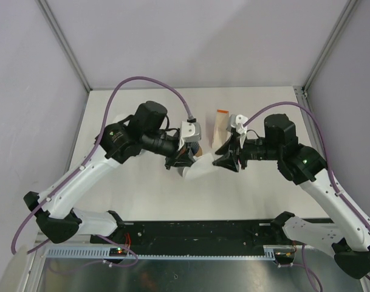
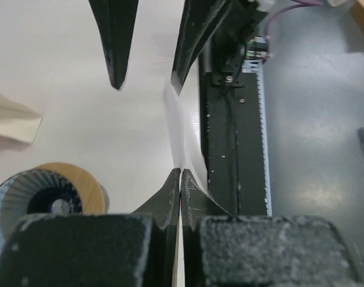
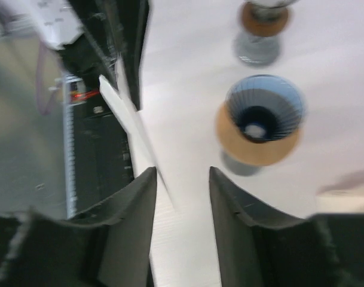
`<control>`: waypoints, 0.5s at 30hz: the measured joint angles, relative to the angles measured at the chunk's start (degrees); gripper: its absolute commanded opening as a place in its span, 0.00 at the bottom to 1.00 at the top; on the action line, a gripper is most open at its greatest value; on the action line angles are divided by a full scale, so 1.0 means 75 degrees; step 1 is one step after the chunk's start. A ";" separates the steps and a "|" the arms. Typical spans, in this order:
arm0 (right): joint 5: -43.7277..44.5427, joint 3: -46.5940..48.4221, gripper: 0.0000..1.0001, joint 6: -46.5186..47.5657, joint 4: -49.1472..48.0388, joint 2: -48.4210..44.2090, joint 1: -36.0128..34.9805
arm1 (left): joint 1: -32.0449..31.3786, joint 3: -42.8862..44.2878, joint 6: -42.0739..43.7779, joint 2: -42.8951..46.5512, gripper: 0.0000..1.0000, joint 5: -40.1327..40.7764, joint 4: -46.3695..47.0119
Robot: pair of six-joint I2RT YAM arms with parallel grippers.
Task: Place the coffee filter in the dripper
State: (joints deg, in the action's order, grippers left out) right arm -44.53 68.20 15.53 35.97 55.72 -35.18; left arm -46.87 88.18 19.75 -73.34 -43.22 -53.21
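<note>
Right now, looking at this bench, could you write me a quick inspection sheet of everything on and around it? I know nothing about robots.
Surface: white table, no spills seen.
Job's things: white coffee filter held between the two arms; dripper upright on the table, no filter in it yet.
Clutter: pale paper pack with an orange end; a small blurred grey-and-brown item beyond the dripper.
Grippers: left gripper shut on the filter; right gripper open, the filter's edge beside one finger.
Cables: purple cables loop over each arm, away from the filter.
Surroundings: grey walls, metal frame posts, black rail at the near edge.
</note>
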 measured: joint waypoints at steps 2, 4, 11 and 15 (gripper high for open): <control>0.0679 0.0009 0.56 -0.0306 -0.0265 0.0020 0.0003 | -0.0003 0.0006 -0.0350 -0.0041 0.00 0.0510 0.0058; 0.1670 0.0012 0.59 -0.0691 -0.0565 0.0029 0.0003 | -0.0017 0.0061 -0.0874 -0.0108 0.00 0.1600 0.0210; 0.5764 0.0015 0.79 -0.2352 -0.1545 -0.0038 -0.0930 | -0.0017 0.0160 -0.2401 -0.0055 0.00 0.5499 0.1276; 0.7941 0.0041 0.77 -0.2716 -0.2378 0.0219 -0.2605 | -0.0017 0.0265 -0.3075 -0.0006 0.00 0.6645 0.1792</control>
State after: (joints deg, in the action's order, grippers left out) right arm 15.03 68.51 -4.84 18.13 57.36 -54.72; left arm -47.00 90.17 -3.31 -73.38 6.61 -39.77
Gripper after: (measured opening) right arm 0.794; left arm 0.007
